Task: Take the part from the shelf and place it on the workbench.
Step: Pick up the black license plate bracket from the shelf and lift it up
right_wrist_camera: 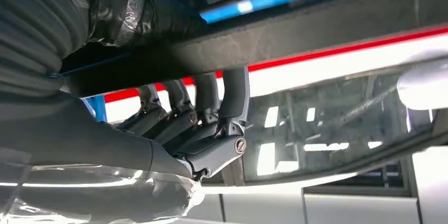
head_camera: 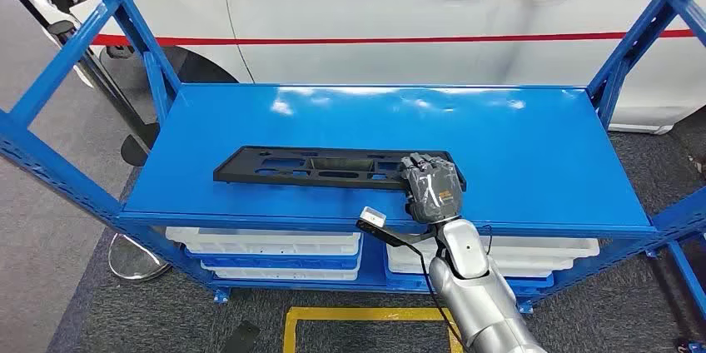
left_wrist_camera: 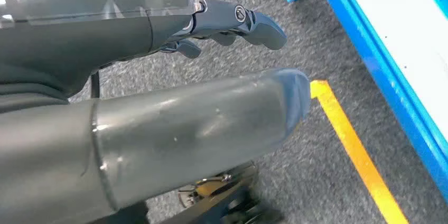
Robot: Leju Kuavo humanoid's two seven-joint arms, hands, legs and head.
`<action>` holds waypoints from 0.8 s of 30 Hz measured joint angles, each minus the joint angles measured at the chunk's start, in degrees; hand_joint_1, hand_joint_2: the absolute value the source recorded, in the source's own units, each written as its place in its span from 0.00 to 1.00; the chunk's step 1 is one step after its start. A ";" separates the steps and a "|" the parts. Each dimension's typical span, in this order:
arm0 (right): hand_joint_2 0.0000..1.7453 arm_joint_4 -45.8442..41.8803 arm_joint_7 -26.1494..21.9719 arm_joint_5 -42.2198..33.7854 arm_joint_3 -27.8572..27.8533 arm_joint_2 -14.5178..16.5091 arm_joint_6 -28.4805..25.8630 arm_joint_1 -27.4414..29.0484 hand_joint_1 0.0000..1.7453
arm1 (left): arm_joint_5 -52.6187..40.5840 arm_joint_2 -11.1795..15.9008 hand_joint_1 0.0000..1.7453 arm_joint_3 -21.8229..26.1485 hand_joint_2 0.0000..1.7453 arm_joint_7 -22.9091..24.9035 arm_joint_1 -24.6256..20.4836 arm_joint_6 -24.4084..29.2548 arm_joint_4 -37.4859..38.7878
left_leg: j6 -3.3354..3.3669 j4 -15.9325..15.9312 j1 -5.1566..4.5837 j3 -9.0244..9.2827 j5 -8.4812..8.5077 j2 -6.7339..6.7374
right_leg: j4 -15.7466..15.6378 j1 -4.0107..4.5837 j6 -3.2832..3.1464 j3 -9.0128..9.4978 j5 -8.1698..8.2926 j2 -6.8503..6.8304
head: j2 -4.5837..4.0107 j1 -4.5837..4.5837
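Gripping the part (head_camera: pixel 333 166) at its right end, right hand (head_camera: pixel 430 188) reached in over the front edge of the shelf (head_camera: pixel 533 145). Seen from the right wrist, fingers (right_wrist_camera: pixel 211 102) hooked over the far edge of the dark bar; thumb side hidden, so probably a full clasp, though not certain. Lay flat and lengthwise on the blue top deck, near the front, likely so one end could be reached without leaning in. Held at the end rather than the middle, which would leave the long left span unsupported on lifting and prone to droop or swing. Hung low beside the body, left hand (left_wrist_camera: pixel 232 23), fingers loosely apart over grey carpet (left_wrist_camera: pixel 296 39) and yellow tape (left_wrist_camera: pixel 354 145), grasping nothing. Not yet lifted clear; workbench unseen.
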 joint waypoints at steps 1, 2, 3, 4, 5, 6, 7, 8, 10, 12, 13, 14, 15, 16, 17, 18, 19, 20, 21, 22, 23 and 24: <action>1.00 -0.16 -0.04 -0.18 0.00 -0.04 0.00 -0.01 1.00 | 0.02 0.02 0.00 -0.01 0.00 -0.03 -0.04 0.05 0.00 | 0.10 -0.61 -0.11 0.19 -0.15 -0.02 | 0.04 0.06 0.12 -0.11 0.02 0.03 | 0.00 -0.01; 1.00 -0.33 -0.07 -0.32 0.00 -0.09 0.00 0.00 1.00 | 0.05 0.04 0.00 -0.01 0.00 -0.05 -0.06 0.10 0.00 | 0.18 -0.84 -0.18 0.24 -0.23 -0.03 | 0.02 0.06 0.27 -0.18 0.08 0.03 | 0.00 -0.01; 1.00 -0.63 -0.12 -0.63 0.00 -0.20 0.00 0.00 1.00 | 0.11 0.09 0.00 -0.02 0.00 -0.09 -0.10 0.20 0.00 | 0.37 -1.40 -0.34 0.43 -0.45 -0.06 | -0.05 0.08 0.54 -0.28 0.16 0.04 | 0.00 -0.01; 1.00 -0.93 -0.16 -0.87 0.00 -0.30 0.00 0.01 1.00 | 0.20 0.13 0.00 -0.04 0.00 -0.10 -0.13 0.33 0.00 | 0.61 -1.75 -0.42 0.47 -0.41 -0.07 | -0.13 0.06 0.87 -0.30 0.24 0.05 | 0.00 -0.01; 1.00 -1.26 -0.19 -1.10 0.00 -0.43 0.00 0.00 1.00 | 0.31 0.14 0.00 -0.08 0.00 -0.10 -0.15 0.46 0.00 | 0.91 -2.00 -0.31 0.60 -0.24 -0.03 | -0.12 -0.02 1.20 -0.27 0.17 0.04 | 0.00 0.00; 1.00 -1.57 -0.23 -1.29 0.00 -0.58 0.00 -0.08 1.00 | 0.42 0.15 0.00 -0.13 0.00 -0.10 -0.22 0.60 0.00 | 1.28 -2.41 -0.20 0.81 -0.04 0.01 | 0.43 -0.04 1.48 -0.44 -0.31 0.02 | 0.00 0.02; 1.00 -1.90 -0.27 -1.42 0.00 -0.72 0.00 -0.19 1.00 | 0.52 0.14 0.00 -0.18 0.00 -0.10 -0.33 0.74 0.00 | 1.64 -2.82 -0.06 1.02 0.19 0.07 | 1.82 -0.04 1.69 -1.03 -1.27 0.02 | 0.00 0.02; 1.00 -2.26 -0.41 -1.53 0.00 -0.87 0.00 -0.28 1.00 | 0.57 0.12 0.00 -0.23 0.00 -0.09 -0.44 0.94 0.00 | 1.91 -3.10 0.04 1.17 0.34 0.11 | 4.47 -0.06 1.84 -2.26 -2.79 0.00 | 0.00 0.04; 1.00 -3.30 -1.18 -1.80 -0.04 -1.14 0.00 -0.27 1.00 | 0.51 0.13 0.00 -0.40 0.00 0.00 -0.58 1.66 0.00 | 2.13 -3.12 -0.05 1.15 0.36 0.13 | 11.72 -0.05 2.03 -5.90 -6.07 0.00 | 0.00 0.04; 1.00 -5.37 -2.61 -2.11 -0.28 -1.32 0.00 -0.11 1.00 | 0.53 0.13 0.00 -0.60 0.00 0.21 -0.56 2.40 0.00 | 2.17 -2.91 -0.10 1.10 0.25 0.10 | 15.42 -0.07 2.14 -7.94 -6.55 -0.02 | 0.00 0.04; 1.00 -6.91 -3.39 -2.22 -0.44 -1.33 0.00 -0.13 1.00 | 0.64 0.13 0.00 -0.66 0.00 0.29 -0.57 2.60 0.00 | 2.11 -2.71 -0.09 1.09 0.12 0.07 | 13.93 -0.08 2.12 -7.29 -5.10 -0.03 | 0.00 0.04; 1.00 -8.60 -4.13 -2.34 -0.59 -1.30 0.00 -0.20 1.00 | 0.79 0.12 0.00 -0.69 0.00 0.33 -0.59 2.73 0.00 | 1.99 -2.46 -0.08 1.11 -0.06 0.04 | 10.73 -0.09 2.06 -5.74 -3.03 -0.05 | 0.00 0.04; 1.00 -10.38 -4.96 -2.54 -0.74 -1.24 0.00 -0.27 1.00 | 0.92 0.10 0.00 -0.71 0.00 0.34 -0.62 2.84 0.00 | 1.79 -2.14 -0.11 1.06 -0.31 0.00 | 6.94 -0.08 1.94 -3.87 -1.30 -0.05 | 0.00 0.05; 1.00 -12.20 -5.79 -2.82 -0.90 -1.03 0.00 -0.28 1.00 | 1.01 0.09 0.00 -0.73 0.00 0.34 -0.67 2.96 0.00 | 1.53 -1.71 -0.21 0.94 -0.58 -0.04 | 3.68 -0.05 1.78 -2.30 -0.13 -0.04 | 0.00 0.04; 1.00 -13.96 -6.67 -3.17 -1.10 -0.77 0.00 -0.16 1.00 | 1.08 0.09 0.00 -0.74 0.00 0.32 -0.68 3.11 0.00 | 1.27 -1.42 -0.31 0.79 -0.75 -0.08 | 1.77 -0.01 1.61 -1.43 0.30 -0.02 | 0.00 0.03; 1.00 -15.80 -7.75 -3.64 -1.38 -0.42 0.00 0.07 1.00 | 1.13 0.09 0.00 -0.74 0.00 0.27 -0.66 3.25 0.00 | 1.01 -1.27 -0.40 0.64 -0.83 -0.10 | 0.98 0.08 1.39 -1.15 0.18 0.02 | 0.00 0.03; 1.00 -17.73 -9.08 -4.24 -1.76 0.02 0.00 0.44 1.00 | 1.20 0.09 0.00 -0.74 0.00 0.17 -0.62 3.37 0.00 | 0.78 -1.21 -0.45 0.57 -0.84 -0.13 | 0.81 0.16 1.13 -1.18 0.17 0.05 | 0.00 0.02; 1.00 -19.82 -10.78 -4.94 -2.26 0.48 0.00 0.90 1.00 | 1.39 0.10 0.00 -0.74 0.00 0.03 -0.57 3.48 0.00 | 0.54 -1.22 -0.39 0.47 -0.94 -0.12 | 0.72 0.12 0.82 -1.16 0.24 0.02 | 0.00 0.02; 1.00 -21.97 -12.64 -5.82 -2.85 1.00 0.00 1.40 1.00 | 1.65 0.10 0.00 -0.74 0.00 -0.14 -0.50 3.58 0.00 | 0.27 -0.82 -0.32 0.32 -1.36 -0.10 | 0.58 0.08 0.49 -1.08 0.30 0.00 | 0.00 0.02; 1.00 -24.19 -14.54 -6.78 -3.47 1.56 0.00 1.94 1.00 | 1.99 0.10 0.00 -0.74 0.00 -0.32 -0.45 3.70 0.00 | -0.02 0.48 -0.25 -0.19 -2.32 -0.07 | 0.42 -0.01 0.17 -0.98 0.36 -0.06 | 0.00 0.01; 1.00 -26.43 -16.22 -7.77 -4.05 2.06 0.01 2.50 1.00 | 2.45 0.10 0.00 -0.74 0.00 -0.51 -0.38 3.81 0.00 | -0.32 2.87 -0.15 -1.21 -3.81 -0.05 | 0.30 -0.09 -0.10 -0.88 0.38 -0.14 | 0.00 0.01; 1.00 -28.50 -17.53 -8.78 -4.55 2.44 0.02 3.09 1.00 | 2.99 0.09 0.00 -0.74 0.00 -0.77 -0.28 3.87 0.00 | -0.58 6.23 -0.06 -2.64 -5.56 -0.03 | 0.28 -0.06 -0.27 -0.84 0.33 -0.19 | 0.00 0.01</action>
